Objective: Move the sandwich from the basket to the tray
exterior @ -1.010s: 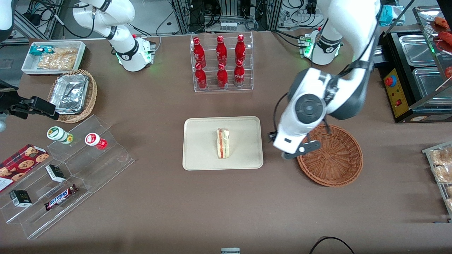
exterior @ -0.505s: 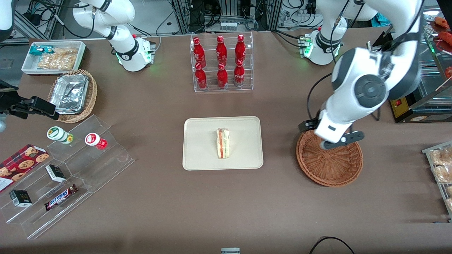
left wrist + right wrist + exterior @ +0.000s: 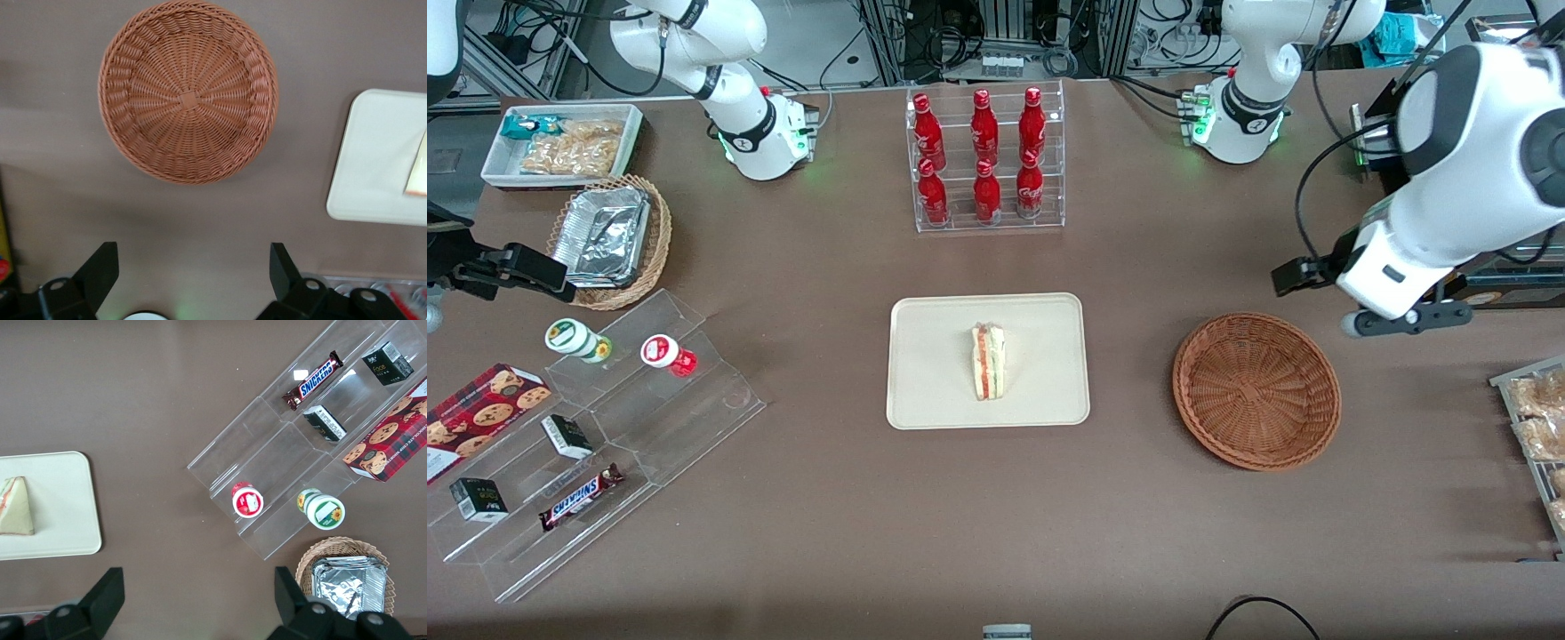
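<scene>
The sandwich (image 3: 988, 361), a white wedge with red and green layers, lies on the cream tray (image 3: 934, 391) at the table's middle. An edge of the sandwich (image 3: 419, 175) and the tray (image 3: 373, 167) show in the left wrist view. The reddish-brown basket (image 3: 1256, 391) stands beside the tray toward the working arm's end, and this basket (image 3: 189, 90) holds nothing. My gripper (image 3: 1400, 317) hangs high above the table, past the basket's rim toward the working arm's end. The gripper (image 3: 190, 267) is open, with bare table between its fingers.
A clear rack of red bottles (image 3: 985, 160) stands farther from the front camera than the tray. A black appliance (image 3: 1458, 204) and a snack rack (image 3: 1538, 427) crowd the working arm's end. Acrylic steps with snacks (image 3: 605, 427) and a foil-tray basket (image 3: 609, 238) sit toward the parked arm's end.
My gripper has swung from the tray's edge, across the basket, out toward the working arm's end of the table. The sandwich has stayed still on the tray.
</scene>
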Tool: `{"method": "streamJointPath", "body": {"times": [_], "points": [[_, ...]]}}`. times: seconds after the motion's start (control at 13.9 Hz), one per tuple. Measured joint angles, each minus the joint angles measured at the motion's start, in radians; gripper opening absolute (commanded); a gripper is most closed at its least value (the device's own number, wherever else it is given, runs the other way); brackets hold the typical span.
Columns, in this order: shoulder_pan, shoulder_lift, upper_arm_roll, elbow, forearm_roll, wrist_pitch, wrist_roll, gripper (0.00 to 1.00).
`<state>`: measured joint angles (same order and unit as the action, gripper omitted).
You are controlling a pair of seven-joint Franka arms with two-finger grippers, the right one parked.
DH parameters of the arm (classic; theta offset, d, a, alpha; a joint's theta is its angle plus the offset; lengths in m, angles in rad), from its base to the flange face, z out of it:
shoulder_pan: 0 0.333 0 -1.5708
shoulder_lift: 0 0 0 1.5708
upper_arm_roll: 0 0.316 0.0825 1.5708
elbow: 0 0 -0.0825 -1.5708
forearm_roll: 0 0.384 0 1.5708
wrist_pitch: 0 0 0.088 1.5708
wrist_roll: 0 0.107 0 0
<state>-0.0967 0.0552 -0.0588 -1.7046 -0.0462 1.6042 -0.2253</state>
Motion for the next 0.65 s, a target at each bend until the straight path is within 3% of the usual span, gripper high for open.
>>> {"method": "streamJointPath", "body": {"times": [0.29, 0.65], "points": [[0.056, -0.061, -0.005, 0.018, 0.067, -0.053, 0.108, 1.0], [0.121, -0.082, -0.009, 0.081, 0.074, -0.079, 0.165, 1.0]]}}
